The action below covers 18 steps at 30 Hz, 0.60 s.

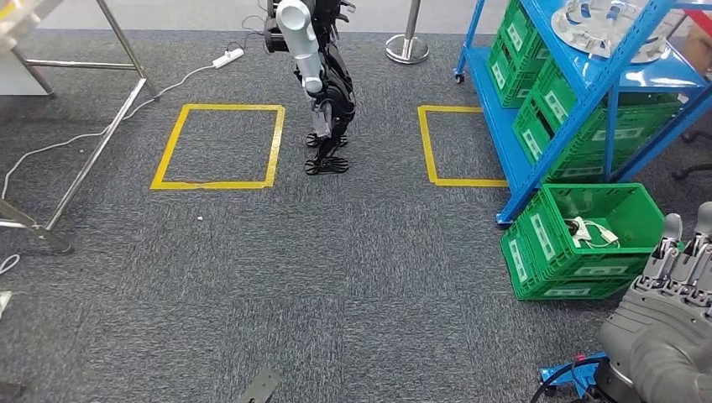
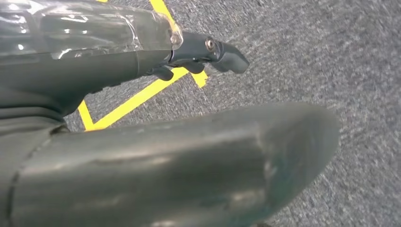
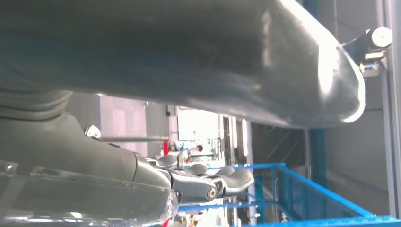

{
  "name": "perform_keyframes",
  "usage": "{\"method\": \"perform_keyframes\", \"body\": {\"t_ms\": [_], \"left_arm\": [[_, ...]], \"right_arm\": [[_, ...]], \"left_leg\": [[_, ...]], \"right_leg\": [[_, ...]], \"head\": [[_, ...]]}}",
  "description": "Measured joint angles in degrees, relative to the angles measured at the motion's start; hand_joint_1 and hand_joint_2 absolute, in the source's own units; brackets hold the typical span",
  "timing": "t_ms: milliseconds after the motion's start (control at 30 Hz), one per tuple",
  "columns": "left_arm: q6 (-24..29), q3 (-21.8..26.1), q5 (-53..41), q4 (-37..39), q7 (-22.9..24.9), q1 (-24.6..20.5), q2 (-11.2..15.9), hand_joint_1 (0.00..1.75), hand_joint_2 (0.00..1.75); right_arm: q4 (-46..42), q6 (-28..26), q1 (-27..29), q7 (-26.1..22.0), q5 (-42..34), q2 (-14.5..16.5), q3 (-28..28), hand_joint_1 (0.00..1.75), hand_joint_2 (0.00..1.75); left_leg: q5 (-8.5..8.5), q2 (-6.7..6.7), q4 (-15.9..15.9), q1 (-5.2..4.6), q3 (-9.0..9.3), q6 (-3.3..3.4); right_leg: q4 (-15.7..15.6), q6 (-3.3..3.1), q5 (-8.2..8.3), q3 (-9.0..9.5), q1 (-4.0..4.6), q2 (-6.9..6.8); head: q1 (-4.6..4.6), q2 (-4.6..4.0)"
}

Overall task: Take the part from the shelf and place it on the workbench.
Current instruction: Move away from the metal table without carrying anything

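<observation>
The part (image 1: 603,25), a silvery round piece with blue bits, lies on the top level of the blue shelf (image 1: 588,80) at the far right of the head view. My right hand (image 1: 672,311) is raised at the lower right, below and in front of the shelf, well short of the part. Its fingers (image 1: 682,252) point up and hold nothing. In the right wrist view the right hand (image 3: 189,156) has thumb and fingers apart, with blue shelf bars (image 3: 302,184) beyond them. My left hand (image 2: 118,94) hangs over the carpet, its fingers (image 2: 213,52) stretched out and holding nothing.
Green crates (image 1: 554,101) fill the lower shelf levels. Another green crate (image 1: 588,239) with a white item stands on the floor by the shelf foot. A second robot (image 1: 323,75) stands between two yellow floor squares (image 1: 220,144). A metal-legged table frame (image 1: 80,159) and a cable are at the left.
</observation>
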Motion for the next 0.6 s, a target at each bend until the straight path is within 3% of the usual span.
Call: {"method": "perform_keyframes", "body": {"t_ms": [67,100,167,200,233,300,333,367,433,500,533,600], "left_arm": [[-0.2,-0.3,-0.2,0.0,0.0,-0.1,-0.2,0.00,0.00],[-0.3,-0.5,-0.4,-0.1,0.1,-0.3,-0.3,0.00,0.00],[-0.7,-0.8,-0.8,-0.2,0.3,-0.5,-0.4,0.00,0.00],[-1.0,-1.0,-1.1,-0.3,0.5,-0.6,-0.4,0.00,0.00],[-1.2,-1.1,-1.3,-0.3,0.7,-0.6,-0.4,0.00,0.00],[-1.7,-1.6,-1.7,-0.3,1.2,-0.5,-0.5,0.00,0.00],[-1.8,-1.9,-1.9,-0.3,1.3,-0.5,-0.5,0.00,0.00],[-1.9,-2.2,-2.1,-0.3,1.5,-0.5,-0.5,0.00,0.00],[-2.0,-2.5,-2.4,-0.3,1.7,-0.6,-0.5,0.00,0.00],[-2.0,-2.8,-2.5,-0.3,1.9,-0.3,-0.6,0.00,0.00],[-2.1,-3.0,-2.6,-0.3,2.0,-0.1,-0.6,0.00,0.00],[-2.2,-3.4,-2.8,-0.3,2.3,0.3,-0.6,0.00,0.00]], "right_arm": [[0.2,-0.9,-0.1,2.7,2.9,-0.3,0.1,0.00,0.00],[0.5,-1.5,-0.2,5.0,4.9,-0.5,0.2,0.00,0.00],[2.5,-2.4,-1.0,10.8,8.8,-0.9,0.3,0.00,0.00],[4.6,-2.4,-1.6,13.4,9.8,-1.1,0.4,0.00,0.00],[7.8,-2.0,-2.2,15.3,10.1,-1.1,0.5,0.00,0.00],[17.4,-0.2,-3.7,16.3,8.1,-0.9,0.9,0.00,0.00],[24.1,1.4,-4.8,15.2,6.0,-0.5,1.1,0.00,0.00],[31.6,3.0,-5.9,13.5,3.6,0.1,1.4,0.00,0.00],[47.9,6.1,-7.6,10.1,-0.8,1.5,1.6,0.00,0.00],[61.1,8.1,-8.1,9.3,-3.4,2.8,1.7,0.00,0.00],[66.2,8.8,-8.2,10.1,-4.1,3.3,1.7,0.00,0.00],[74.6,10.1,-8.3,14.0,-5.4,4.2,1.8,0.00,0.00]], "left_leg": [[-0.27,0.80,-0.3,-0.02,0.45,-0.62],[-0.58,-0.28,-0.2,0.08,0.71,-0.91],[-2.21,-4.34,2.5,0.23,-0.42,-1.23],[-3.40,-6.42,5.6,0.29,-2.12,-1.23],[-4.56,-7.15,9.2,0.26,-4.49,-1.20],[-4.62,-6.94,13.8,0.20,-8.48,-1.21],[-3.02,-6.84,13.4,0.20,-9.23,-1.21],[-0.49,-7.13,10.8,0.22,-8.86,-1.20],[3.64,-10.36,4.1,0.56,-6.63,-1.09],[4.41,-13.11,0.7,0.70,-5.13,-0.80],[4.09,-13.06,0.4,0.61,-4.81,-0.56],[3.94,-11.34,-0.2,0.46,-4.08,0.06]], "right_leg": [[-0.7,-0.84,-0.27,0.32,0.14,0.64],[-1.2,-1.16,-0.17,0.67,0.04,1.11],[-2.2,-1.94,0.11,1.51,-0.30,1.92],[-2.4,-2.18,0.13,1.68,-0.33,2.34],[-2.5,-2.40,0.10,1.73,-0.32,2.90],[-2.4,-2.55,-0.03,1.75,-0.22,4.30],[-2.4,-2.52,-0.12,1.81,-0.22,5.04],[-2.3,-2.37,-0.24,1.93,-0.26,5.77],[-1.9,-1.74,-0.73,2.00,-0.45,6.81],[-1.7,-0.95,-1.12,1.77,-0.81,7.56],[-1.7,-0.55,-1.15,1.62,-1.00,8.14],[-1.9,0.12,-1.22,1.67,-1.24,9.11]], "head": [[-0.03,0.01],[-0.13,0.00],[-0.39,-0.01],[-0.62,-0.01],[-0.78,0.00],[-1.01,0.01],[-1.03,0.00],[-1.07,0.00],[-1.13,-0.01],[-0.88,0.00],[-0.75,0.00],[-0.61,0.00]]}}
